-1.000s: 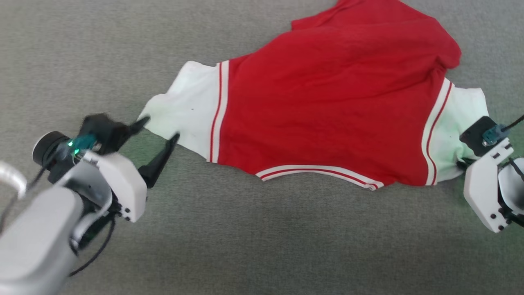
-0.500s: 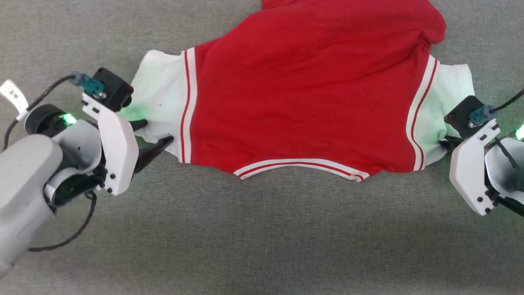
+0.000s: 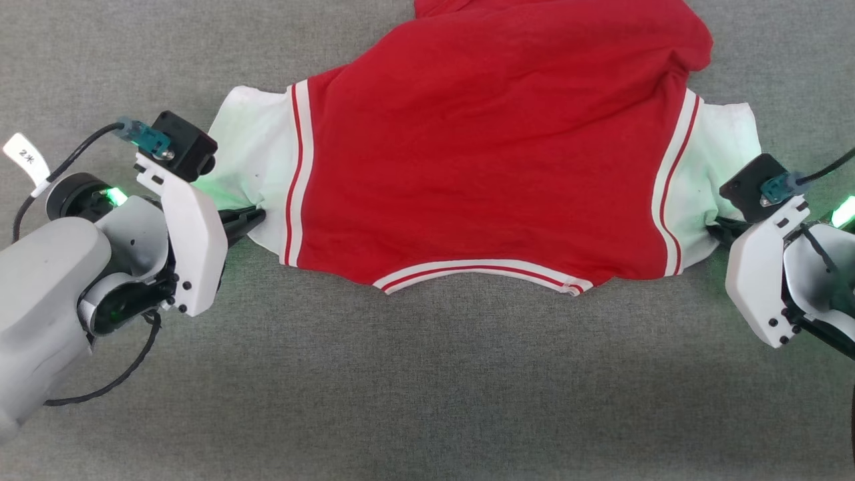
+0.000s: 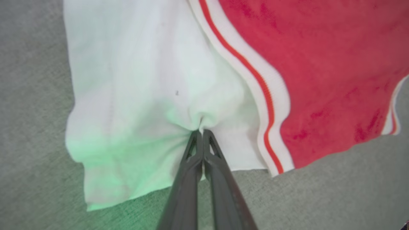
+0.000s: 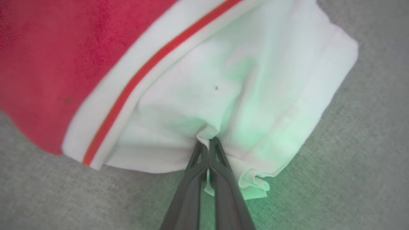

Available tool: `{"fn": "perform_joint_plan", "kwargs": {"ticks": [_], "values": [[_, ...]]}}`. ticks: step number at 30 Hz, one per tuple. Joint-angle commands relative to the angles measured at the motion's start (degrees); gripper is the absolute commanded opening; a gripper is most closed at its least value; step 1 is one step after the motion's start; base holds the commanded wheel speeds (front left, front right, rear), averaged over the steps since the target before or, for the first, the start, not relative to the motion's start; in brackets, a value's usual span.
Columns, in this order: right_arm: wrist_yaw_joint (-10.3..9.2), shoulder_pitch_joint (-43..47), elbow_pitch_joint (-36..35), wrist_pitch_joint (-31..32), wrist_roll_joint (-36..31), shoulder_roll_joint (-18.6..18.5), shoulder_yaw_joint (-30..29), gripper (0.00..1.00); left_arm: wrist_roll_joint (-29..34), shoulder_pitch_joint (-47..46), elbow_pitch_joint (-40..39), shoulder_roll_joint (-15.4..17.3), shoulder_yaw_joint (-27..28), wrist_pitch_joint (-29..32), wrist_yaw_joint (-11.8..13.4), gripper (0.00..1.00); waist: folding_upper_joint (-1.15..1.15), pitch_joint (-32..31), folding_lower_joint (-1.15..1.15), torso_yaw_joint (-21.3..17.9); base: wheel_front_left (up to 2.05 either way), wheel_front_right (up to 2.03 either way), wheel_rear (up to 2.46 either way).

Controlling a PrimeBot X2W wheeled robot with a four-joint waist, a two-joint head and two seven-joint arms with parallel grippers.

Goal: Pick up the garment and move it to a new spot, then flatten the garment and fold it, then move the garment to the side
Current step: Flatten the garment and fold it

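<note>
You will find the garment (image 3: 481, 153) spread on the grey fabric surface (image 3: 427, 387), with its red body across the middle of the head view and one white sleeve panel reaching out to each side. The striped neckline band (image 3: 481, 269) runs along the edge nearest the robot in a shallow curve. Check the left gripper (image 3: 254, 218): its two dark fingers are pressed together on the left sleeve panel (image 3: 250, 157), pinching a small gather of white cloth near that panel's lower edge. In the left wrist view, you can see the cloth pucker at the fingertips (image 4: 195, 140). Check the right gripper (image 3: 713, 230): its fingers are likewise clamped on the right sleeve panel (image 3: 725, 143), and creases radiate from the pinch. The upper right corner of the red body is bunched into a fold (image 3: 688, 50). A green glow (image 4: 105, 159) tints the white cloth beside each grip.
</note>
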Motion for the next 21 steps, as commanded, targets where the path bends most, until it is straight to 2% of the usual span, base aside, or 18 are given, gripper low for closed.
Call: {"fn": "perform_joint_plan", "kwargs": {"ticks": [1, 8, 9, 11, 13, 17, 21], "values": [[-0.50, 0.5, 2.0, -1.4, -0.4, 1.2, -0.2, 0.00, -1.2, 0.3, 0.8, -0.8, -1.4, -1.6, 0.0, 0.00, 0.00, -0.9, 0.00, -0.1, 0.00, 0.00, 0.00], [-0.40, 1.3, -0.1, -8.3, -0.7, 3.1, -7.5, 0.00, -6.5, 0.1, 0.9, -0.3, 0.7, -12.4, 0.1, 0.00, 0.00, -3.0, 0.00, -0.5, 0.00, 0.00, 0.00], [-0.40, 1.3, -0.1, -8.3, -0.7, 3.1, -7.5, 0.00, -6.5, 0.1, 0.9, -0.3, 0.7, -12.4, 0.1, 0.00, 0.00, -3.0, 0.00, -0.5, 0.00, 0.00, 0.00], [-0.39, 1.8, -1.3, -9.8, -1.2, 4.3, -11.8, 0.00, -10.2, 0.9, -0.4, -0.8, 2.6, -17.5, 0.0, 0.00, 0.00, -3.4, 0.00, -0.5, 0.00, 0.00, 0.00], [-0.39, 2.0, -1.8, -10.2, -1.2, 4.8, -13.1, 0.00, -11.2, 1.0, -0.7, -1.0, 3.3, -19.1, 0.1, 0.00, 0.00, -3.5, 0.00, -0.5, 0.00, 0.00, 0.00], [-0.39, 0.0, -3.5, -12.2, -2.0, 7.7, -18.5, 0.00, -13.1, -0.6, -0.3, -1.8, 5.3, -24.7, 0.1, 0.00, 0.00, -3.5, 0.00, -0.6, 0.00, 0.00, 0.00], [-0.35, -6.4, -1.8, -15.2, -4.5, 12.2, -22.8, 0.00, -14.8, -4.1, 2.9, -4.0, 8.3, -29.5, 0.1, 0.00, 0.00, -2.4, 0.00, -1.2, 0.00, 0.00, 0.00]]}}
